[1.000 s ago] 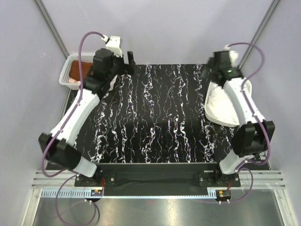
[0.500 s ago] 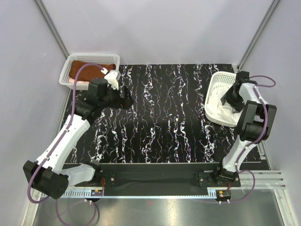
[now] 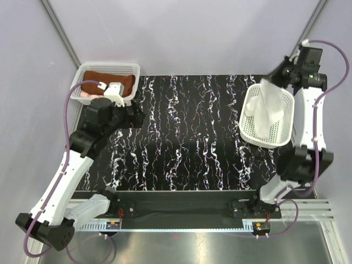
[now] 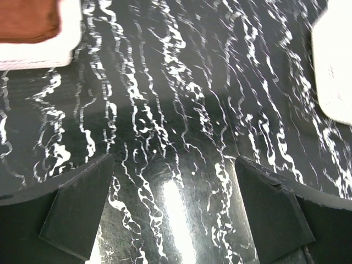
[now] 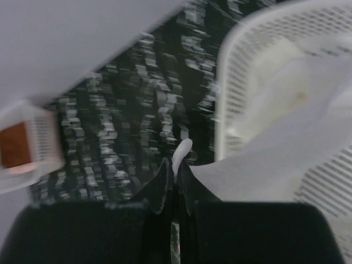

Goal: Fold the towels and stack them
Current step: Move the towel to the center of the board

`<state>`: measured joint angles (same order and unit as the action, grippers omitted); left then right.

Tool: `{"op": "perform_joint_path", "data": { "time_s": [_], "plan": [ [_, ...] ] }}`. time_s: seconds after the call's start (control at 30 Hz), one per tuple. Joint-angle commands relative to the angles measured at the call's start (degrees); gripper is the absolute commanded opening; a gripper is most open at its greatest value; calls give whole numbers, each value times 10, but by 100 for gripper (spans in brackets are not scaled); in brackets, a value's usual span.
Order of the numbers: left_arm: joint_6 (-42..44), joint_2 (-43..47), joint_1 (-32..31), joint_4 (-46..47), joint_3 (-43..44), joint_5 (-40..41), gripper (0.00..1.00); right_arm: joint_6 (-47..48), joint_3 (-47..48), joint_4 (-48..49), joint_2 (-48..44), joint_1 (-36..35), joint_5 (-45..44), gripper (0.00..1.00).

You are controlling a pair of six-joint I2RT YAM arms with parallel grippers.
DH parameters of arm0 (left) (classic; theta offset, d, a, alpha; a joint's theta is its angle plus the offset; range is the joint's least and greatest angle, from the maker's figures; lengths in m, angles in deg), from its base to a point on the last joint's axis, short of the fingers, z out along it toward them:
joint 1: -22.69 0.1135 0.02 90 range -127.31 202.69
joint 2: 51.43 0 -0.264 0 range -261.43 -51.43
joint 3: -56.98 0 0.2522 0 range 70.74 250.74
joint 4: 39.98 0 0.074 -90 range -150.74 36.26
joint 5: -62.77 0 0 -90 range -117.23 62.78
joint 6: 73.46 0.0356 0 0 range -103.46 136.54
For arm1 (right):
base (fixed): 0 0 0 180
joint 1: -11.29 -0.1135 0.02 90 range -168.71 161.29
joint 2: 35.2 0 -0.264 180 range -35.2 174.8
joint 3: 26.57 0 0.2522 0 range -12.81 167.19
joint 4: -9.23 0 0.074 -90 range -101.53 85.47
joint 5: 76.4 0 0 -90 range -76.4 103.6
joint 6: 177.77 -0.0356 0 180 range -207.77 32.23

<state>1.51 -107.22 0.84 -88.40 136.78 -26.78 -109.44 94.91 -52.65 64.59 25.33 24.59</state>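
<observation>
Brown towel (image 3: 107, 81) lies in the white basket (image 3: 108, 67) at the far left corner of the black table (image 3: 187, 137). Next, the left gripper (image 4: 175, 214) hangs wide open over the table (nothing in it). Far right, the right gripper (image 3: 276, 76) is pinched tight on a corner of the white towel (image 3: 268, 107), which stretches up out of the other basket (image 3: 248, 129)

Motion smears the whole right wrist view: the marbling of the worktop (image 5: 137, 110), the mesh of the right basket (image 5: 247, 71) and the white towel (image 5: 286, 159), which runs off the right edge. From above, the left arm (image 3: 113, 89) covers part of the left basket (image 3: 110, 66), and the pink towel (image 3: 81, 94) shows only as a sliver beneath the rust-brown towel (image 3: 104, 80). The left wrist view crops both baskets at its edges.
</observation>
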Motion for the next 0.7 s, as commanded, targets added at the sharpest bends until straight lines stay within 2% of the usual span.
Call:
{"op": "perform_joint_path", "data": {
  "time_s": [0.0,0.1,0.13,0.2,0.23,0.3,0.4,0.43,0.47,0.53,0.57,0.63,0.67],
  "plan": [
    [-33,11,0,8,16,54,99,-62,-14,119,-128,-66,278,0],
    [-54,18,1,6,8,70,99,-96,-21,158,-157,-131,347,0],
    [-58,21,3,4,6,72,99,-99,-17,155,-159,-189,355,0],
    [-67,33,4,6,-9,68,99,-108,-29,175,-166,-240,390,0],
    [-69,35,7,4,-13,66,99,-108,-49,181,-175,-296,389,0],
    [-78,37,9,-12,-18,68,99,-111,-81,197,-186,-336,373,0],
    [-98,43,17,-25,-35,82,99,-129,-205,251,-214,-374,343,5],
    [-102,46,23,-25,-50,86,98,-157,-297,279,-225,-379,338,7],
    [-107,50,28,-25,-59,80,98,-172,-342,342,-226,-396,338,17],
    [-108,51,34,-27,-71,70,98,-164,-436,388,-202,-422,340,31],
    [-105,51,35,-24,-86,59,98,-146,-449,375,-188,-442,325,45],
    [-92,43,35,-6,-100,24,96,-110,-451,340,-163,-448,271,51],
    [-90,38,34,6,-119,-36,95,-109,-447,308,-163,-448,246,59]
  ]
}}
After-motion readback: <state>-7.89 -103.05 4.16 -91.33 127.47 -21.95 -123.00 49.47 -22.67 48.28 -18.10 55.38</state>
